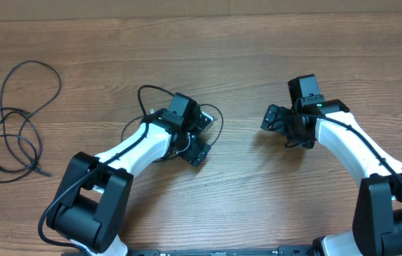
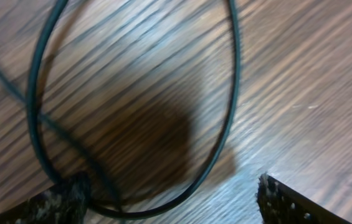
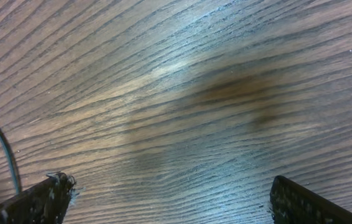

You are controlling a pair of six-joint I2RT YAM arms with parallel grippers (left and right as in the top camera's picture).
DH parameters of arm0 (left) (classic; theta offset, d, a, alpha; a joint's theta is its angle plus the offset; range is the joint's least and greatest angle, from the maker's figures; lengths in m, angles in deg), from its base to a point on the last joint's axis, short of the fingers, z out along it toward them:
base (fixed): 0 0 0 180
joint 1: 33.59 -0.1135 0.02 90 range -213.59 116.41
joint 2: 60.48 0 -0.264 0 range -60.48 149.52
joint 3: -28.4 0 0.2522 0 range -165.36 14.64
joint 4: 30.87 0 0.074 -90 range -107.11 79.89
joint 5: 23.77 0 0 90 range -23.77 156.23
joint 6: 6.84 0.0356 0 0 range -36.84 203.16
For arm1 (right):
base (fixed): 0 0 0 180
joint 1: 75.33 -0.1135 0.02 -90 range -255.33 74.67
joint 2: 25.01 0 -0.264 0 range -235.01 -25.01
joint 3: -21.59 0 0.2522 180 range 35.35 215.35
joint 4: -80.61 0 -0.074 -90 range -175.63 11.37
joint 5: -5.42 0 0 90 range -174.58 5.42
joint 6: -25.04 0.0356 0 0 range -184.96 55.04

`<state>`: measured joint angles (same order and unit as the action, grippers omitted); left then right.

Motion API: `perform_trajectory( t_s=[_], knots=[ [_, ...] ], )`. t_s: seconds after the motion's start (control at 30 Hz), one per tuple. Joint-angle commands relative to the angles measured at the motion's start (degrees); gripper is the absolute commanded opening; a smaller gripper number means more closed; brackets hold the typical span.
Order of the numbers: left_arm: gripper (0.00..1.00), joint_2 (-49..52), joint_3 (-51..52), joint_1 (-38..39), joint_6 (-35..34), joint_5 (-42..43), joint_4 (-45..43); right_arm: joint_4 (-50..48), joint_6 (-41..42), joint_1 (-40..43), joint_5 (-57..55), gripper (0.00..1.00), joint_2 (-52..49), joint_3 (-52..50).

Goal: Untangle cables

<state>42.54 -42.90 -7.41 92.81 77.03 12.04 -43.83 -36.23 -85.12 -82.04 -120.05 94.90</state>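
Note:
One of the cables (image 1: 17, 121) lies in loose loops at the far left of the table, away from both arms. A second cable (image 1: 149, 88) curls around and under my left gripper (image 1: 203, 136). In the left wrist view this cable (image 2: 233, 93) forms a big loop on the wood, and its lower bend passes between the fingertips (image 2: 66, 198) of my left gripper (image 2: 172, 208), which is open and low over the table. My right gripper (image 1: 275, 126) is open to the right of it, over bare wood (image 3: 169, 205). A thin cable strand (image 3: 7, 155) shows at that view's left edge.
The wooden table (image 1: 257, 192) fills every view. The two grippers face each other across a gap of wood at the middle. The arm bases stand at the front left and front right edges.

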Motion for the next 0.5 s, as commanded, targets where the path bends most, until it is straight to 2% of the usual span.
perform_trajectory(
  t_s=[0.0, 0.07, 0.13, 0.2, 0.33, 0.4, 0.47],
  knots=[
    [0.85, 0.8, 2.1, -0.6, -5.8, -12.0, 2.8, -0.1, 0.4, 0.0, -0.5, 1.00, -0.2, -0.3],
    [0.85, 0.8, 2.1, -1.0, -8.9, -15.8, 4.9, -0.1, 0.4, 0.0, -0.5, 1.00, -0.2, -0.3],
    [0.85, 0.8, 2.1, -1.2, -10.1, -15.6, 6.5, -0.1, 0.4, 0.0, -0.5, 1.00, -0.2, -0.3],
    [0.85, 0.8, 2.1, -1.2, -9.8, -12.7, 7.0, -0.1, 0.4, 0.0, -0.5, 1.00, -0.2, -0.3],
    [0.83, 0.8, 2.1, -1.2, -2.1, -0.8, 6.8, -0.1, 0.4, 0.0, -0.5, 1.00, -0.2, -0.3],
    [0.80, 0.8, 2.1, -1.1, -0.6, 2.4, 7.6, -0.1, 0.4, 0.0, -0.5, 1.00, -0.2, -0.3],
    [0.70, 0.8, 2.1, -1.0, -0.6, 2.8, 8.6, -0.1, 0.4, 0.0, -0.5, 1.00, -0.2, -0.3]
  ],
)
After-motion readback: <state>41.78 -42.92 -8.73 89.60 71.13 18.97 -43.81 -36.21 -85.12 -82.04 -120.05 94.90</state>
